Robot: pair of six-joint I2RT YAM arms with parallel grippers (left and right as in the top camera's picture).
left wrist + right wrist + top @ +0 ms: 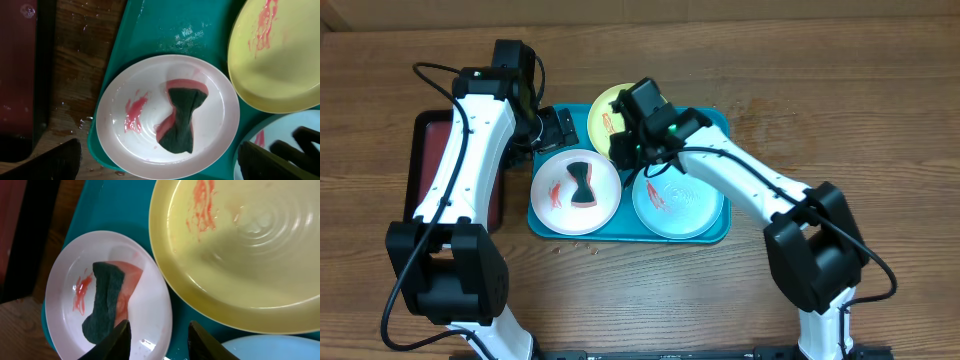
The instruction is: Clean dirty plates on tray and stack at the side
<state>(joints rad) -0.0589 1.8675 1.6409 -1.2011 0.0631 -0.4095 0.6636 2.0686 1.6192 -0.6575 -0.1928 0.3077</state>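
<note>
1. Wooden table [820, 60], bare grain, with both arms reaching in from the near edge.
2. Turquoise tray [625, 226] at mid-table. A smaller dark red tray [425, 150] lies just beside it on the left.
3. Dirty plates are all on the tray, none stacked at the side yet. The white plate [605, 172] is near left, the pale plate [675, 205] near right and the yellow-green plate [603, 115] far middle. All three carry red smears [553, 196].
4. Left gripper [555, 130] hovers over the white plate's far-left side, jaws at full spread, empty.
5. Right gripper [160, 340] hangs low between the yellow-green and white plates. Its jaws are partway apart with nothing seen between them.
6. Sponge [582, 186], dark green with a red backing, lies twisted on the middle of the white plate, untouched.
7. Risks, as I judge them:
   - A pinch here may catch a plate rim instead of the sponge, tipping or skidding the light plate.
   - Both grippers crowd one plate, so they may knock together.
</note>
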